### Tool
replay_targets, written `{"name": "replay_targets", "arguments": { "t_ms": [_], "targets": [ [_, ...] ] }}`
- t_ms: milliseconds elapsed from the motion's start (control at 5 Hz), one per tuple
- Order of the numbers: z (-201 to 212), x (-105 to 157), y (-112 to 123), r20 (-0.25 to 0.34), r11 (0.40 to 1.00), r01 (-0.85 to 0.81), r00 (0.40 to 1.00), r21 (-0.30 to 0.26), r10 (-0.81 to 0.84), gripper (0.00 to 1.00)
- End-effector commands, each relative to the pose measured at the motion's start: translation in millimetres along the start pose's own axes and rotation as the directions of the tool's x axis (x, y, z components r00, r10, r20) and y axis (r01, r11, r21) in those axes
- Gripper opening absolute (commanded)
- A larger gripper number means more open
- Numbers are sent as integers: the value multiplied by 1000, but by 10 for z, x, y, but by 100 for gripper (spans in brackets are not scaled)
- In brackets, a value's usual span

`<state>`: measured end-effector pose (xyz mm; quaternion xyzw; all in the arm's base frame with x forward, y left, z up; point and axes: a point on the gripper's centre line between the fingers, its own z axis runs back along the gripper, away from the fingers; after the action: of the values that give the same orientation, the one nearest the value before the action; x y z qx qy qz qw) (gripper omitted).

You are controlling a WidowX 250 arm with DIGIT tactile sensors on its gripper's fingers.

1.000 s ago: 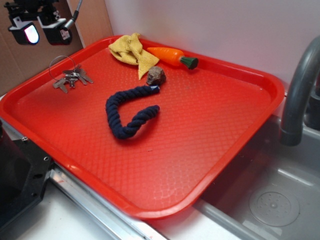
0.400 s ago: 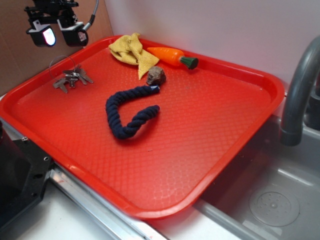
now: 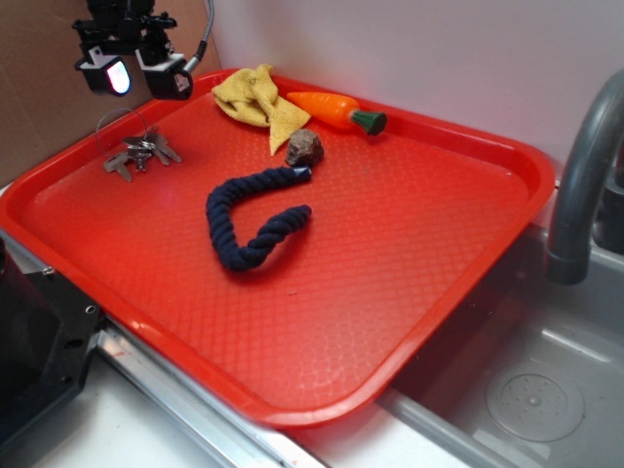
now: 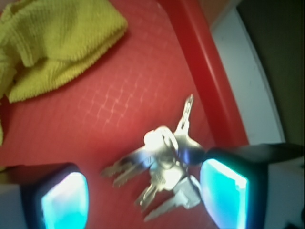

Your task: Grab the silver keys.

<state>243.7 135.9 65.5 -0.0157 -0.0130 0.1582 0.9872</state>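
Note:
The silver keys (image 3: 139,154) lie in a small bunch on a thin wire ring at the far left of the red tray (image 3: 409,263). My gripper (image 3: 138,78) hangs in the air above and just behind them, jaws apart, holding nothing. In the wrist view the silver keys (image 4: 164,167) lie fanned on the tray below my gripper (image 4: 143,202), between the two glowing pads (image 4: 224,193), closer to the right one. Nothing touches them.
A navy rope (image 3: 253,219) curls mid-tray. A brown lump (image 3: 304,147), a yellow cloth (image 3: 255,99) and a toy carrot (image 3: 336,109) lie at the back. The yellow cloth (image 4: 52,43) also shows in the wrist view. A grey faucet (image 3: 585,175) rises at right over a sink.
My gripper has moved right and slightly down, from beyond the tray's left corner to over the keys. The keys and other objects have not moved.

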Motion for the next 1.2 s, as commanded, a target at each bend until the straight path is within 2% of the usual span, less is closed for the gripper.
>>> {"name": "replay_targets", "arguments": {
  "t_ms": [0, 200, 400, 600, 800, 1000],
  "targets": [
    [-23, 93, 105, 102, 991, 101, 989, 86, -110, 100],
    [-63, 66, 126, 116, 988, 99, 987, 117, -112, 100],
    [-136, 40, 157, 117, 988, 114, 985, 107, -126, 100],
    [-132, 30, 151, 129, 988, 101, 985, 113, -115, 0],
    [-158, 0, 135, 125, 988, 117, 984, 104, -129, 0],
    [-319, -103, 88, 68, 983, 143, 986, 115, -152, 0]
  ]
}}
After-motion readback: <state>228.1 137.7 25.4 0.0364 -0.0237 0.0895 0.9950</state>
